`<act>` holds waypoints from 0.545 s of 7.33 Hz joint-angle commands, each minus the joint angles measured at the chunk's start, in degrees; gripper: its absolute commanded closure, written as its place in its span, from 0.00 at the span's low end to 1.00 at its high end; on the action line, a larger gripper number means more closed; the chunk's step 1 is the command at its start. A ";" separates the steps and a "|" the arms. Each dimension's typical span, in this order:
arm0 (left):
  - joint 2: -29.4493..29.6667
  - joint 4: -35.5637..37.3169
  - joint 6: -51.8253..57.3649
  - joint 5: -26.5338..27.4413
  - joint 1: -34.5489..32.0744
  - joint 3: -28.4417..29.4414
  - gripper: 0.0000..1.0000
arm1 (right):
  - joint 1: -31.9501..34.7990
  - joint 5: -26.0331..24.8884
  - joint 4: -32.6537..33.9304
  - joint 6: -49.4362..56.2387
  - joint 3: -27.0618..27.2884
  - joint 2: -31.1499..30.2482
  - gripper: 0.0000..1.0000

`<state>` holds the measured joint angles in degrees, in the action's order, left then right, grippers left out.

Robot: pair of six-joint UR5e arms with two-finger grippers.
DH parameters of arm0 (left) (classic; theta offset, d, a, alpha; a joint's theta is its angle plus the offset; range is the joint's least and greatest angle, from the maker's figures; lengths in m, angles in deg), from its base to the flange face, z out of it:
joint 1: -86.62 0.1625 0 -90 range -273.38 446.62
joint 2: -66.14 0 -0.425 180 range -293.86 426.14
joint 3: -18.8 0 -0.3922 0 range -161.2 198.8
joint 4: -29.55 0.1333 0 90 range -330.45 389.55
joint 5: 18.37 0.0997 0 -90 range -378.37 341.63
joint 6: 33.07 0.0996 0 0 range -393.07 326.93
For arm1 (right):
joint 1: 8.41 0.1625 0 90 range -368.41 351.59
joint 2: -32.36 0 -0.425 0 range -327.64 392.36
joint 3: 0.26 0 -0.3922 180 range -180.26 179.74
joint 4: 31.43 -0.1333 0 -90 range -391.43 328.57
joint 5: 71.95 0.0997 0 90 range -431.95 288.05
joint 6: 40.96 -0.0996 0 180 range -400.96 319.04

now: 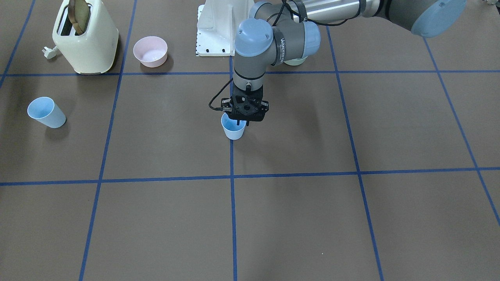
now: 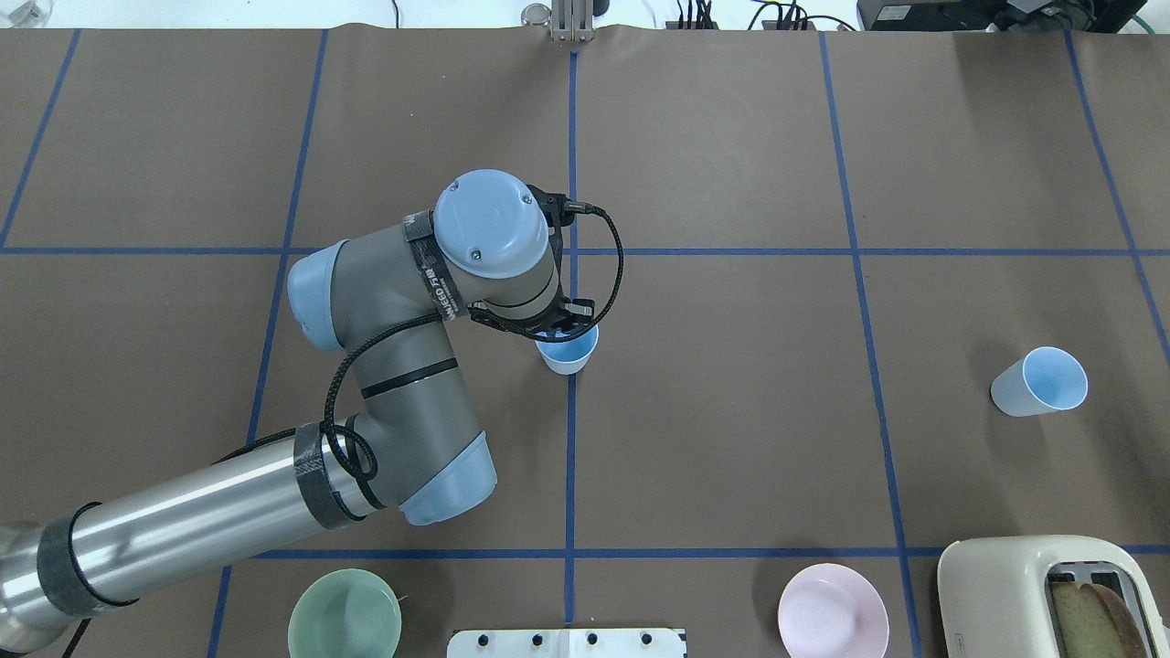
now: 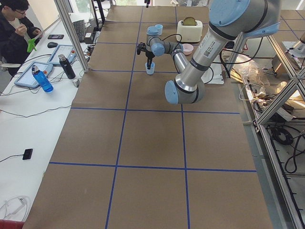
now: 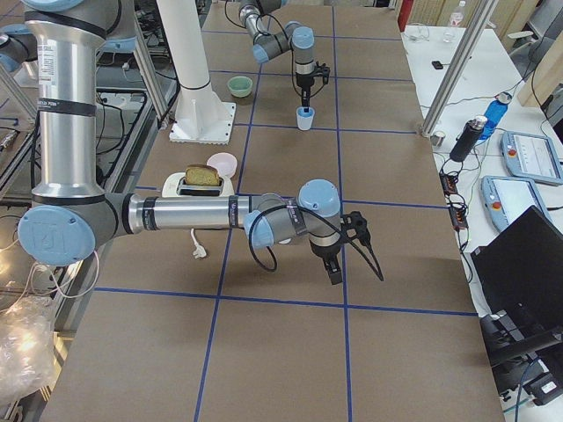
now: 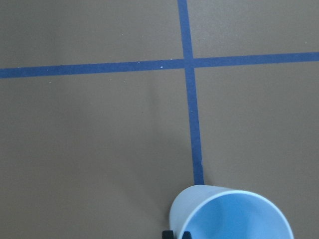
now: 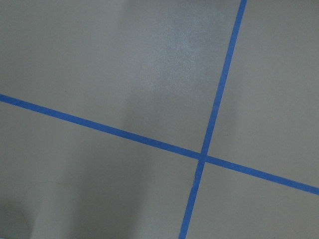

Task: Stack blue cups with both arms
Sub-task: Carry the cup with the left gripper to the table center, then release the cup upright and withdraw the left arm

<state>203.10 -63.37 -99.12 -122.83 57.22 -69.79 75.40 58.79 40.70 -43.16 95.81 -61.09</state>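
Note:
One blue cup (image 1: 233, 129) stands upright on the centre tape line, also seen from overhead (image 2: 569, 352). My left gripper (image 1: 245, 117) comes straight down on its rim at the right in the front view. In the left wrist view its two black tips (image 5: 177, 234) sit close together at the wall of the cup (image 5: 234, 216), but it is opening at the rim. The second blue cup (image 2: 1040, 381) stands alone far to the left in the front view (image 1: 46, 112). My right gripper (image 4: 335, 272) shows only in the exterior right view, low over bare table; I cannot tell whether it is open or shut.
A cream toaster (image 2: 1042, 594) with bread, a pale pink bowl (image 2: 833, 610) and a mint green bowl (image 2: 345, 614) stand along the robot's side of the table. The white base pedestal (image 2: 567, 642) is between the bowls. The left forearm lies across the left half.

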 commanded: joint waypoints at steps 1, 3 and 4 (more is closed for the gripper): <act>-0.12 1.06 2.48 0.84 -1.26 -3.23 0.01 | 0.04 0.04 -0.06 0.00 0.25 0.19 0.00; -5.36 8.68 13.78 -7.21 -11.41 -11.99 0.01 | -0.05 0.48 -0.06 0.00 0.95 0.45 0.00; -11.14 11.50 25.24 -11.34 -18.34 -16.56 0.01 | -0.05 2.92 -0.06 0.00 2.35 0.63 0.00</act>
<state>197.73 -55.79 -85.19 -129.16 46.52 -80.71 75.39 59.77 40.64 -43.18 96.91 -60.67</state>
